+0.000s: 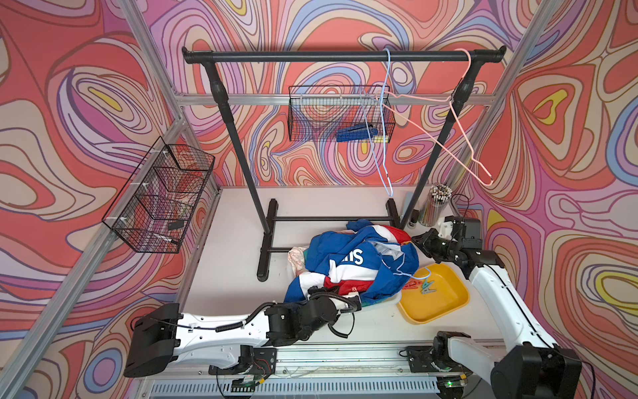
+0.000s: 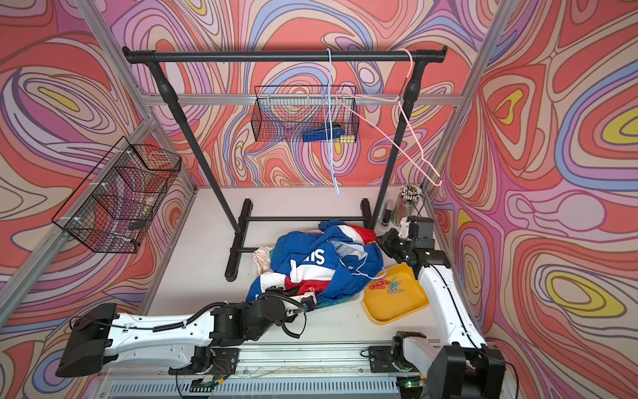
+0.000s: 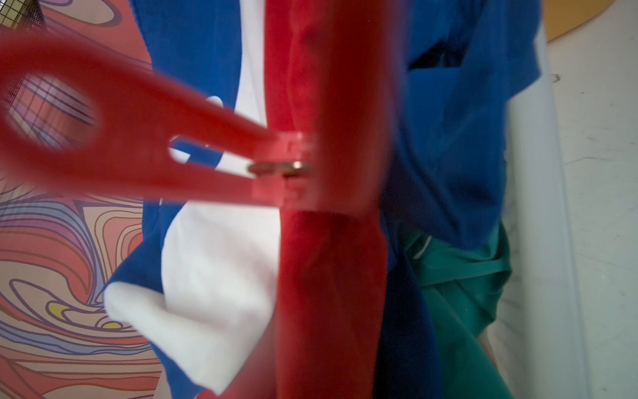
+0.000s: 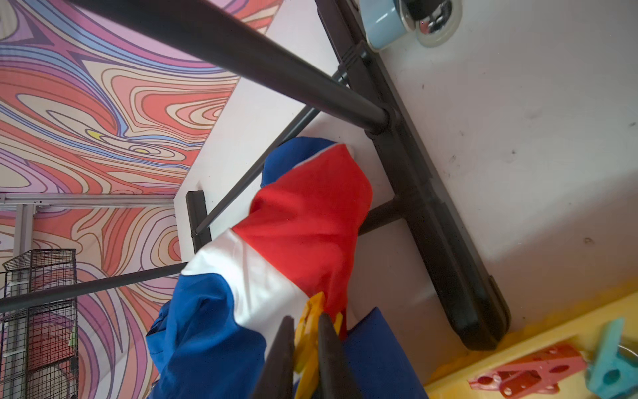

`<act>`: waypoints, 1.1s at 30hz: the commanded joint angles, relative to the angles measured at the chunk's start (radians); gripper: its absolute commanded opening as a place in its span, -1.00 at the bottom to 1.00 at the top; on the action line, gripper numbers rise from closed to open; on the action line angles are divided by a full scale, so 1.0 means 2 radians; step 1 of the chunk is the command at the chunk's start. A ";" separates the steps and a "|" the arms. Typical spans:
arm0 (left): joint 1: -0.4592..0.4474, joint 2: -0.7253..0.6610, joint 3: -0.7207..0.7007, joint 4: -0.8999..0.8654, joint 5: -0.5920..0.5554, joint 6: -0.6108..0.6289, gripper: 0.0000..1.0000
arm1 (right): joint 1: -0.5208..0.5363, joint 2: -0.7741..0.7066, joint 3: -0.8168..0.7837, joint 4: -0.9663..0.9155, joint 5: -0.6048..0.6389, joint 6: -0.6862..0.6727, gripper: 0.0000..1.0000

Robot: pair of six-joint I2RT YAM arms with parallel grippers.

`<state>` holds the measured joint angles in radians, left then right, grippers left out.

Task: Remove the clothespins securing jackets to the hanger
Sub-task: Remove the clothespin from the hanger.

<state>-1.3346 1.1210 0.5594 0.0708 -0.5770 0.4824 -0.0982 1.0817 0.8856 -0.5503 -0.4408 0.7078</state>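
Right wrist view: R gripper [image 4: 306, 321] pinches yellow clothespin [image 4: 315, 304], long axis along jaws, on blue-red-white jacket [image 4: 303, 207]; L gripper [image 1: 352, 300] closed.

The blue-red-white jacket [image 1: 355, 262] is soft matt cloth, as is the teal jacket [image 3: 462, 293]. The red clothespin [image 3: 138, 148] is glossy plastic with a metal spring; the yellow clothespin [image 4: 309, 328] and yellow tray [image 1: 445, 311] are smooth plastic. The rack [image 1: 341, 56] is matt black tube, the wire basket [image 1: 162, 197] black metal mesh. The counter [image 1: 231, 241] is white, matt, scuffed
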 commanded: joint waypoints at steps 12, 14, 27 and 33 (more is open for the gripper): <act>-0.005 -0.004 -0.011 -0.042 0.023 -0.015 -1.00 | 0.000 -0.009 0.037 -0.043 0.028 -0.025 -0.72; -0.005 -0.004 -0.011 -0.041 0.026 -0.015 -1.00 | 0.000 -0.005 0.023 -0.030 0.026 -0.025 -0.40; -0.005 0.009 -0.006 -0.041 0.038 -0.016 -1.00 | 0.016 0.020 -0.022 0.024 0.000 0.011 0.32; -0.006 0.008 -0.007 -0.043 0.042 -0.017 -1.00 | 0.024 0.024 -0.024 0.040 0.003 0.030 0.24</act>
<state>-1.3357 1.1183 0.5591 0.0540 -0.5556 0.4587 -0.0601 1.1316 0.8425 -0.5079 -0.4358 0.7425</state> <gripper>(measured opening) 0.062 0.620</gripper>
